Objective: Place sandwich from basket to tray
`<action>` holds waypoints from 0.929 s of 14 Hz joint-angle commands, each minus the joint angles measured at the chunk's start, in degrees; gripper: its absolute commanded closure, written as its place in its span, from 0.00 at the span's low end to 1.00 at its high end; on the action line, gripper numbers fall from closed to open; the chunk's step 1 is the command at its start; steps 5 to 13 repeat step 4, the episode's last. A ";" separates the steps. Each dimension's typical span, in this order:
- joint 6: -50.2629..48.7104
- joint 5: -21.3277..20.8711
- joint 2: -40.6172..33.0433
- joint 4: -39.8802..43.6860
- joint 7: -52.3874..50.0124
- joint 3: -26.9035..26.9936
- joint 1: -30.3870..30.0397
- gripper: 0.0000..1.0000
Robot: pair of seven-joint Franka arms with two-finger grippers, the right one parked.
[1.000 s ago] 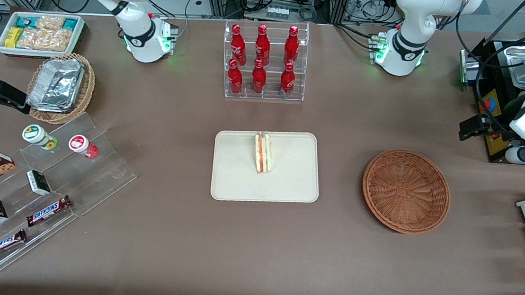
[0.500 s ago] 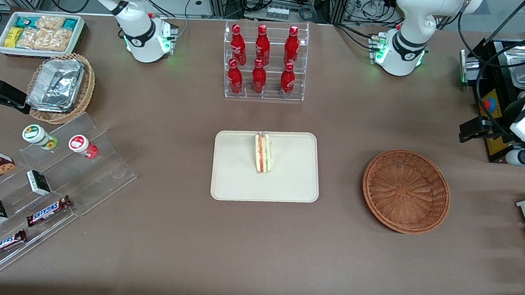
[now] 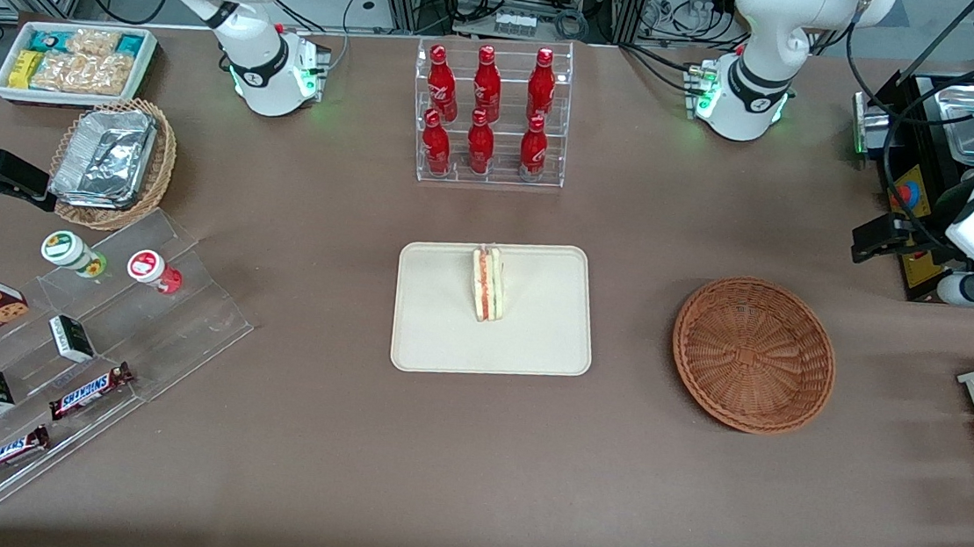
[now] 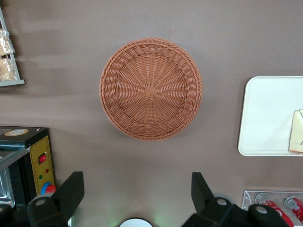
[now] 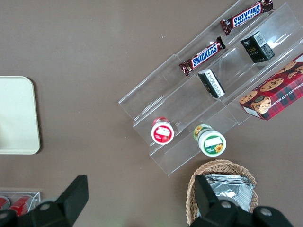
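Since the earlier front frames only the left arm at the working arm's end has shifted slightly; sandwich, tray and basket lie exactly as before.

Front view: the sandwich (image 3: pixel 487 284) stands on its edge on the tray (image 3: pixel 437 340), filling toward the camera, and the basket (image 3: pixel 753 354) holds nothing. Nothing has been placed yet. The gripper (image 3: pixel 876 239) hangs high, near the black box and well apart from the tray.

Left wrist view: the gripper (image 4: pixel 135 198) has its fingers spread wide, holding nothing, above bare table near the basket (image 4: pixel 150 89). The sandwich (image 4: pixel 297 138) sits on the tray (image 4: pixel 265 116), well apart.
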State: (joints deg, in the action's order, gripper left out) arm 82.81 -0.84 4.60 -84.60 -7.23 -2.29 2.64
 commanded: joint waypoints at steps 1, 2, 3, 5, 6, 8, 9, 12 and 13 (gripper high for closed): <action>0.86 -1.70 -2.93 -3.12 0.47 -0.70 -0.35 0.00; 0.69 -2.32 -2.67 -2.51 0.47 -0.96 -0.18 0.00; 0.68 -2.32 -2.49 -2.33 0.55 -1.05 -0.09 0.00; 0.51 -2.15 -2.49 -2.24 0.99 -0.97 -0.18 0.00; 0.51 -2.15 -2.49 -2.24 0.99 -0.97 -0.18 0.00; 0.51 -2.15 -2.49 -2.24 0.99 -0.97 -0.18 0.00; 0.51 -2.15 -2.49 -2.24 0.99 -0.97 -0.18 0.00; 0.51 -2.15 -2.49 -2.24 0.99 -0.97 -0.18 0.00; 0.51 -2.15 -2.49 -2.24 0.99 -0.97 -0.18 0.00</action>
